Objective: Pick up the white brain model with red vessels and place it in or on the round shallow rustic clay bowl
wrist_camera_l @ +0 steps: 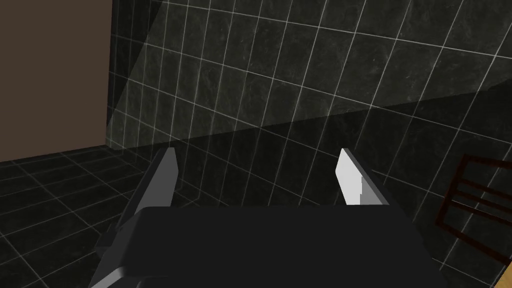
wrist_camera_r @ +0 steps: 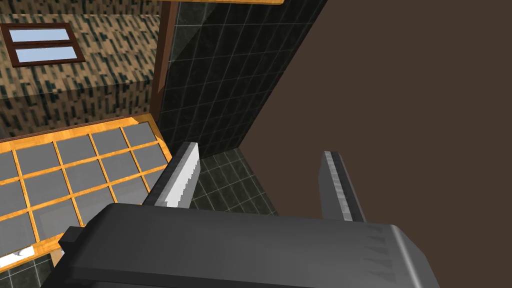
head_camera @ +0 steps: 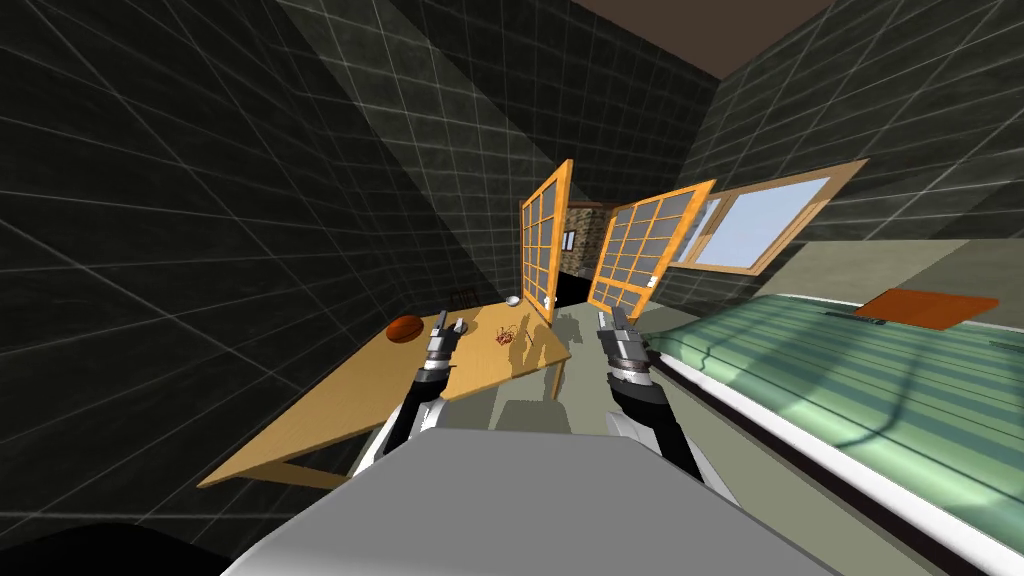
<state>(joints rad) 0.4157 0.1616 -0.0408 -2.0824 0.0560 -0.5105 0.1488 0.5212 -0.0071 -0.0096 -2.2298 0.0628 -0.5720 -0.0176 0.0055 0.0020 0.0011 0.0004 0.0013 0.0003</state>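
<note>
The brain model (head_camera: 507, 336), small and pale with red vessels, lies near the right edge of a wooden table (head_camera: 340, 415). The dark round clay bowl (head_camera: 405, 328) sits on the same table, further left. My left gripper (head_camera: 447, 322) hovers over the table between basketball and brain model, and it is open. In its wrist view the left gripper (wrist_camera_l: 257, 152) points at a dark tiled wall with nothing between its fingers. My right gripper (head_camera: 612, 318) hangs beyond the table's right edge. The right gripper (wrist_camera_r: 261, 149) is open and empty.
A small white bowl (head_camera: 513, 300) stands at the table's far corner. Two orange lattice doors (head_camera: 545, 245) stand open behind the table. A bed (head_camera: 860, 390) with a green striped cover and an orange cushion (head_camera: 930, 307) runs along the right. Dark tiled walls enclose the left.
</note>
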